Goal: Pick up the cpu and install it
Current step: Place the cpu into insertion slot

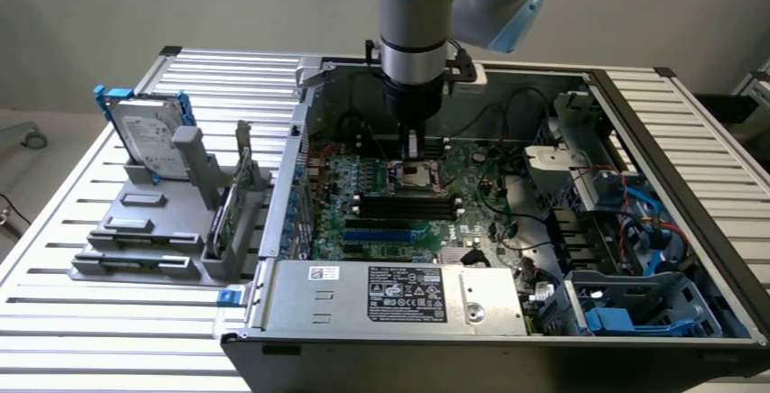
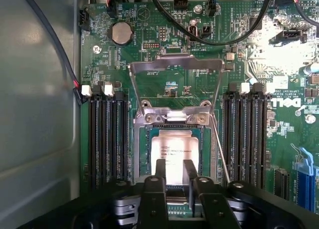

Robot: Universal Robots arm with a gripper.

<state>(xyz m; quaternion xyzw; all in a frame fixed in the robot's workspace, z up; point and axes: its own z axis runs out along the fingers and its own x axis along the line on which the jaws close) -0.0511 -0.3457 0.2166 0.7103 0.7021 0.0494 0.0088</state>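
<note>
Hand [image 2: 174,165] hangs low inside the open computer case [image 1: 288,231], right above the socket [image 2: 169,117]. Its fingers [image 2: 160,171] stand a little apart with nothing pinched between them, so I read it as open and empty. The cpu [image 2: 172,149] lies flat in the socket beneath the fingertips, shiny top up. It looks square to the frame, though whether it is fully seated cannot be told.

Starting from the exterior view's left, a hard drive [image 1: 151,132] stands upright in a grey fixture [image 1: 144,231] on the slatted desk [image 1: 72,321], well apart from the work. Next comes the case wall, then the motherboard [image 1: 481,222], with the arm [image 1: 416,14] reaching straight down to its middle. A power supply [image 1: 403,294] lies along the near edge. At the exterior view's right sits a drive cage [image 1: 655,289] with blue parts.

In the wrist view the load plate [image 2: 174,64] is swung up and open. The thin lever [image 2: 220,149] runs unlatched between the socket and one bank of memory slots [image 2: 246,134].

Risks, as I judge them:
- A sideways drag or downward press from the fingertips could skew the chip and bend the socket contacts.
- A chip sitting slightly off its keys would be crushed if the plate closed on it.
- The raised plate and the cables [image 2: 209,34] beyond it stand close enough to snag the hand.
</note>
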